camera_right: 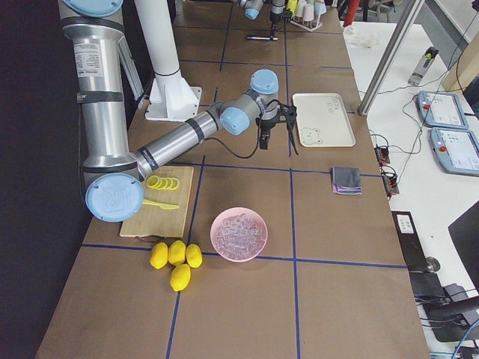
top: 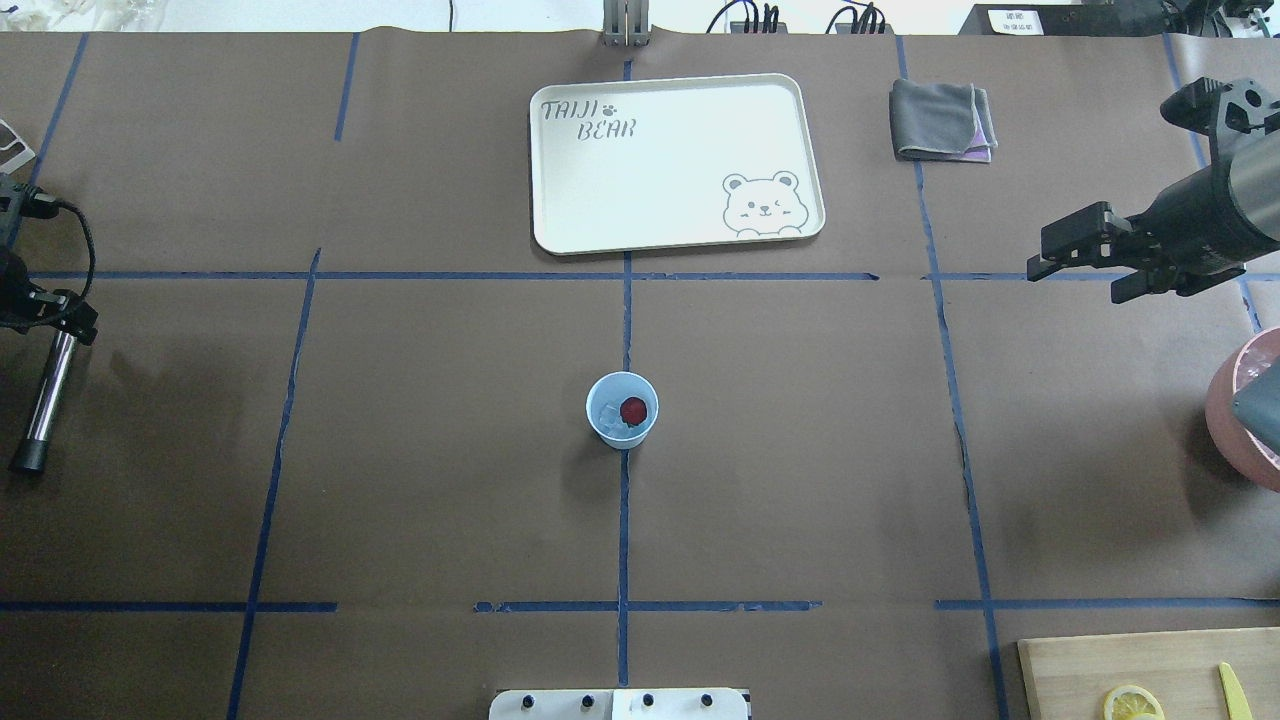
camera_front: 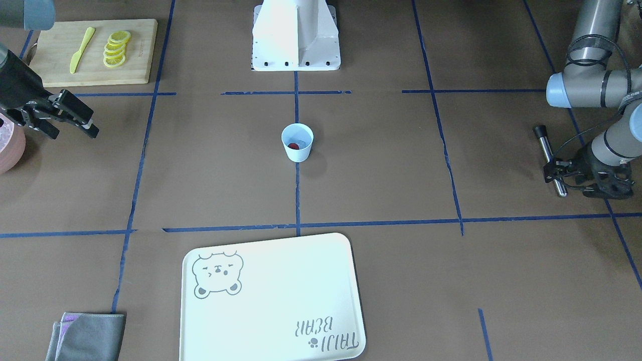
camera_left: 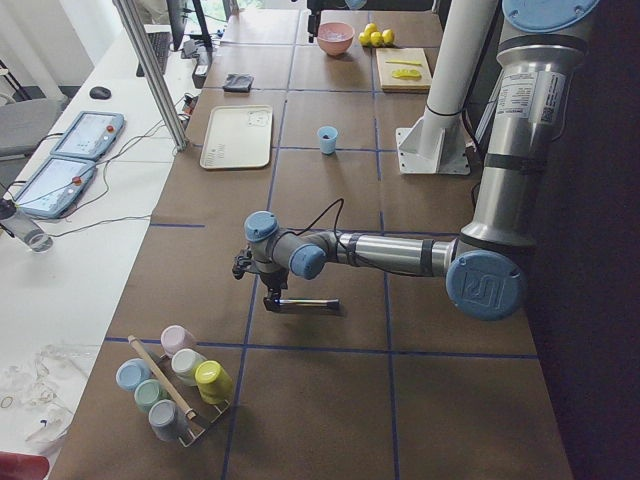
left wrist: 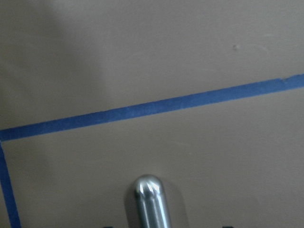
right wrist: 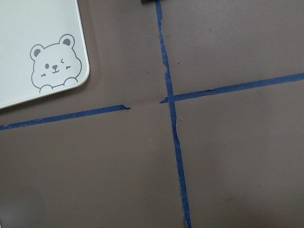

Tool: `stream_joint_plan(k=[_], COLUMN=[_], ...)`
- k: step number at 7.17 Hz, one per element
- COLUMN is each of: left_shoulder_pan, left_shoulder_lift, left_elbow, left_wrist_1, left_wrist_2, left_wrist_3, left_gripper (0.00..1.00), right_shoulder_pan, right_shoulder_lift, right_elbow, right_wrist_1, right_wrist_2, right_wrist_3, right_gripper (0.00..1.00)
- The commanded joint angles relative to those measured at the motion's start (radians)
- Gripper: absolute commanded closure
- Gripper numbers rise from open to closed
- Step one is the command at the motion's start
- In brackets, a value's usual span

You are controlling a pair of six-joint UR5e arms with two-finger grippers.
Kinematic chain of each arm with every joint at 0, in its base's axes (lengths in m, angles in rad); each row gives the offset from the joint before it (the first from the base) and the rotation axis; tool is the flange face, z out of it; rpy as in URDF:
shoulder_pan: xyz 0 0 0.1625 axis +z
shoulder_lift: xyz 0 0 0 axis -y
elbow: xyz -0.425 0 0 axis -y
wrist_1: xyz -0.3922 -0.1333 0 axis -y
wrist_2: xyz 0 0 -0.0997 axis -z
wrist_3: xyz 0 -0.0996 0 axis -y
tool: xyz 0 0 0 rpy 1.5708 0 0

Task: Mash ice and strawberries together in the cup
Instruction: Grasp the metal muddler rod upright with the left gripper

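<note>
The light blue cup [camera_front: 297, 143] stands upright at the table's centre, also in the overhead view [top: 622, 410]. Inside it lie a red strawberry [top: 633, 409] and whitish ice chunks [top: 609, 416]. My left gripper [camera_front: 556, 173] is far out at the table's left side, low over the surface, open just above a metal muddler [camera_front: 549, 158] with a black end; the muddler also shows in the overhead view [top: 45, 400] and the left wrist view [left wrist: 149, 202]. My right gripper [top: 1080, 280] hangs open and empty above the table's right side, far from the cup.
A pink bowl [camera_right: 239, 234] of ice stands at the right edge below my right arm. A cutting board [camera_front: 95, 50] holds lemon slices and a yellow knife. A bear tray [top: 680, 160] and a grey cloth [top: 940, 120] lie on the far side. The robot base [camera_front: 296, 35] stands behind the cup.
</note>
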Motion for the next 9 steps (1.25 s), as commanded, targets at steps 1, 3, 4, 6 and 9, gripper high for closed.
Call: stream_joint_plan(k=[1,3,4,6,9], left_shoulder_pan=[0.0,0.002,0.003,0.003,0.003], left_shoulder_lift=[-0.001,-0.003,-0.004,-0.004,-0.013], left_elbow=[0.014,0.017,0.022,0.023,0.031], left_wrist_1=[-0.001,-0.001,-0.001,-0.001,0.001], left_wrist_2=[0.001,0.001,-0.001,-0.001,-0.015], left_wrist_3=[-0.006,-0.009,-0.009,-0.009,-0.011], left_gripper=[0.45,0.53,0.53,0.53,0.99], right_shoulder_pan=[0.0,0.0,0.0,0.0,0.0], right_shoulder_lift=[0.002,0.001,0.002,0.002,0.002], right_elbow=[0.001,0.001,0.001,0.003,0.003], right_wrist_1=[0.0,0.0,0.0,0.0,0.0], right_wrist_2=[0.0,0.0,0.0,0.002,0.005], right_wrist_3=[0.0,0.0,0.0,0.0,0.0], right_gripper=[0.01,0.01,0.01,0.01,0.01])
